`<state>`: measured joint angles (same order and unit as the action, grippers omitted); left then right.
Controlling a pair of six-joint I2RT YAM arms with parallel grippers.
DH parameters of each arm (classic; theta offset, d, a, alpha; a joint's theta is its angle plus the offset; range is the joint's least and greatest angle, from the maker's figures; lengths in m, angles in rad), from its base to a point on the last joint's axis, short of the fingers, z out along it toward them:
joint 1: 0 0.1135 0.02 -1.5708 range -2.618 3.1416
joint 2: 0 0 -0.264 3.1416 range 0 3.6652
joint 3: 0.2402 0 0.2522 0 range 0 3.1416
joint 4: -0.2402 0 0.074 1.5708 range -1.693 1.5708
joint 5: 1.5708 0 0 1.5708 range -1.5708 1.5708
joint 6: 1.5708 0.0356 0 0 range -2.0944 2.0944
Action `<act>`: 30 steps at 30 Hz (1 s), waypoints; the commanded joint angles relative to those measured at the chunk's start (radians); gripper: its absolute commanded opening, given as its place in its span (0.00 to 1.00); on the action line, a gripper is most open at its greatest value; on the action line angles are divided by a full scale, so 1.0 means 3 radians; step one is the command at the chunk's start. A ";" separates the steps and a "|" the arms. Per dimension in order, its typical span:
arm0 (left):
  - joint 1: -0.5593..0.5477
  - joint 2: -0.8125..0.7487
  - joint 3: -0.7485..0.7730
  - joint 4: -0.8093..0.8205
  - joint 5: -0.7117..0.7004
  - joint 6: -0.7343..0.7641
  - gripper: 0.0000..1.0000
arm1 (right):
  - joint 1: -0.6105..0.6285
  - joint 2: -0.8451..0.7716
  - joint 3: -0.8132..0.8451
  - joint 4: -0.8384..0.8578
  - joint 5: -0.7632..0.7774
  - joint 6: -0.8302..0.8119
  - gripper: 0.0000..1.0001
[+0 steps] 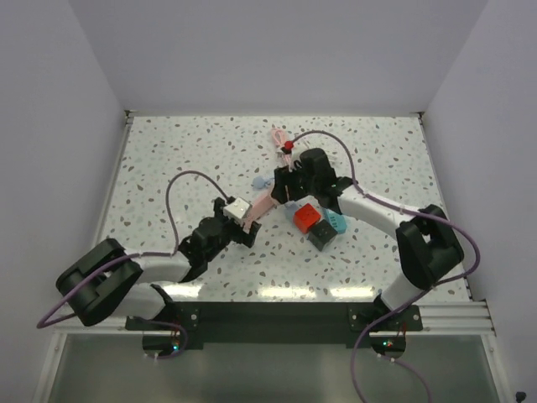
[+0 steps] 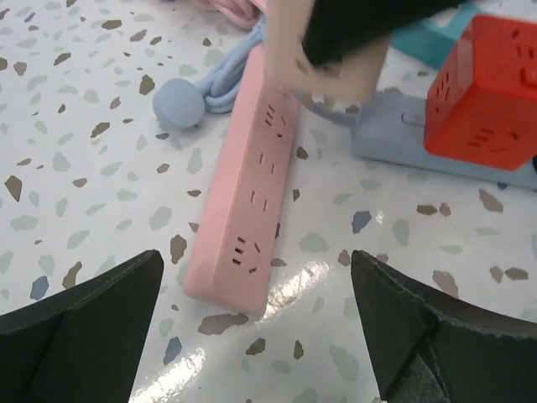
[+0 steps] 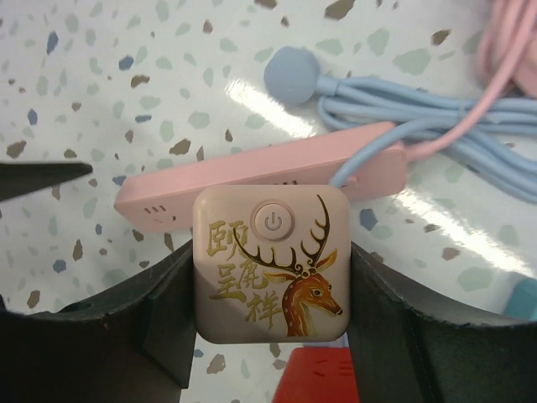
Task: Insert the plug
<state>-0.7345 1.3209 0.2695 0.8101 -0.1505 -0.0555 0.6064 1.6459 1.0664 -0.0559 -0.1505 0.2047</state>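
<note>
Two black fingers (image 3: 159, 327) of the right gripper (image 3: 268, 315) are clenched on the square cream plug with a gold deer picture (image 3: 268, 260). They hold it over the long pink plastic power strip (image 3: 252, 180), which lies on the speckled terrazzo table (image 3: 101, 75). The left gripper (image 2: 256, 264) hangs released, its jaws wide apart around the near end of the strip. I judge the step to be the approach: the next move calls for closing the left gripper on the strip, before the plug goes into one socket, though its pins are hidden.
</note>
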 commanded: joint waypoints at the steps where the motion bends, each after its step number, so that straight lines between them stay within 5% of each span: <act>1: -0.0215 0.0249 0.0124 0.0367 -0.0423 0.0583 0.99 | -0.0206 -0.0373 -0.0016 0.0145 -0.0116 0.0074 0.00; 8: -0.0619 0.0817 0.0425 0.0419 -0.1267 0.1064 0.98 | -0.0420 -0.0700 -0.0200 0.0252 -0.0347 0.0105 0.00; 30: -0.0819 0.1487 0.1187 -0.0670 -0.1824 0.0758 0.82 | -0.0502 -0.1145 -0.0441 0.0370 -0.0577 0.0121 0.00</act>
<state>-0.9768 1.7412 0.5694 0.6811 -0.6518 0.2234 0.4587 1.3518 0.9401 -0.0170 -0.2897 0.2276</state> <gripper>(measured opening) 0.840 0.629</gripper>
